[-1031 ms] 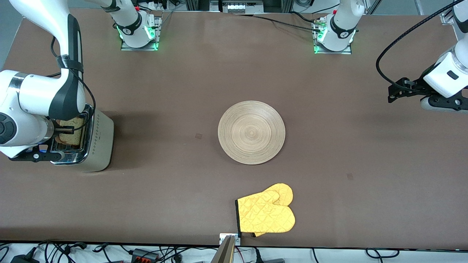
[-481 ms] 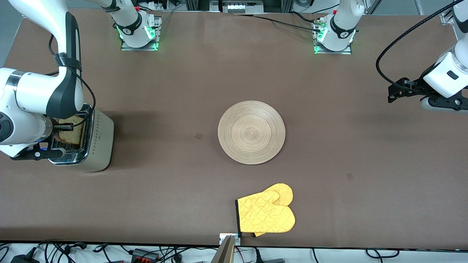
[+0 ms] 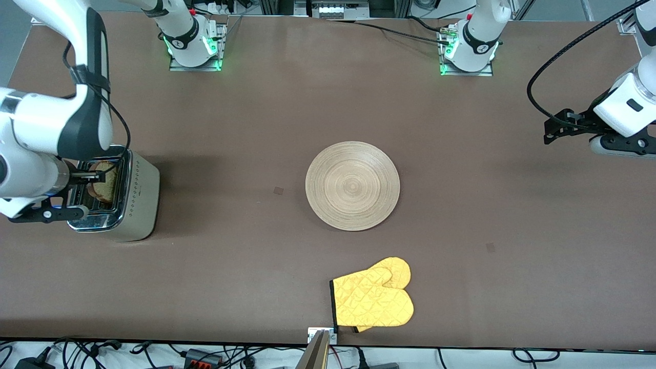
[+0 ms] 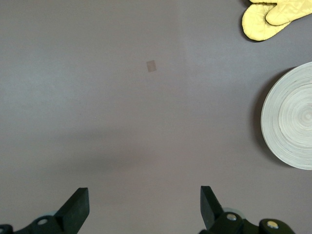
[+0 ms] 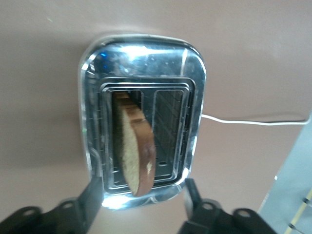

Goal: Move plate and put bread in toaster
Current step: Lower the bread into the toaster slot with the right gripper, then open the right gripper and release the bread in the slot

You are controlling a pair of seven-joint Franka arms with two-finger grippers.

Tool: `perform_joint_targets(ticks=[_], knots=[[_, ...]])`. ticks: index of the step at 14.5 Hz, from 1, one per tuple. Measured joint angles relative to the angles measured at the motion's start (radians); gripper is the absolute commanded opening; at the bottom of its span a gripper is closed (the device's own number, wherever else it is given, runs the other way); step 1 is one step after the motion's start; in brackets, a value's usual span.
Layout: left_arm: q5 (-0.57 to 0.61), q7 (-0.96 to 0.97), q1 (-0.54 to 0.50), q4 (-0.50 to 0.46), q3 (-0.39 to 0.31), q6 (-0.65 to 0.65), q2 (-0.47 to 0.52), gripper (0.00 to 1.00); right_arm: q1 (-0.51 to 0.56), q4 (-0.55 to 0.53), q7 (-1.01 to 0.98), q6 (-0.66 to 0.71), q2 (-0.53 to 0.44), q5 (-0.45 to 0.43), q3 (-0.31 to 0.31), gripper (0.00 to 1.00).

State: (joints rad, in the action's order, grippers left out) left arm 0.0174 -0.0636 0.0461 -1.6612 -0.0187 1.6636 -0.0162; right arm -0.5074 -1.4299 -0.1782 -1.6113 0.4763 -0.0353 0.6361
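Under right gripper [image 5: 141,202], bread [image 5: 134,148] half-sunk into toaster [image 5: 192,87]

Toaster [image 5: 142,117] sat seen from straight above, chrome top shiny with glare, two slots side by side; bread [image 5: 134,151] stood on edge in one slot, tan face and dark brown crust, upper part sticking out and tilted; the other slot showed only its wire grid. Right gripper [image 5: 144,202] hovered over one end of the toaster, black fingers [image 5: 90,200] spread wide, both clear of the slice. White cord [image 5: 253,121] ran off from the toaster's side across the brown table [image 5: 44,73].
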Motion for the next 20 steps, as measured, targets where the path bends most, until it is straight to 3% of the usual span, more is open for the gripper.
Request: perform_joint_targets(ticks=[7,12,20], knots=[[0.0,0.0,0.0,0.006,0.0,0.0,0.0,1.0,-0.004,0.071,-0.002,0.015,-0.098,0.068,0.0,1.0],[0.0,0.0,0.0,0.006,0.0,0.0,0.0,1.0,0.004,0.082,0.03,0.021,-0.105,0.204,0.007,1.0],[0.0,0.0,0.0,0.006,0.0,0.0,0.0,1.0,-0.018,0.089,0.117,0.019,-0.106,0.219,0.001,1.0]])
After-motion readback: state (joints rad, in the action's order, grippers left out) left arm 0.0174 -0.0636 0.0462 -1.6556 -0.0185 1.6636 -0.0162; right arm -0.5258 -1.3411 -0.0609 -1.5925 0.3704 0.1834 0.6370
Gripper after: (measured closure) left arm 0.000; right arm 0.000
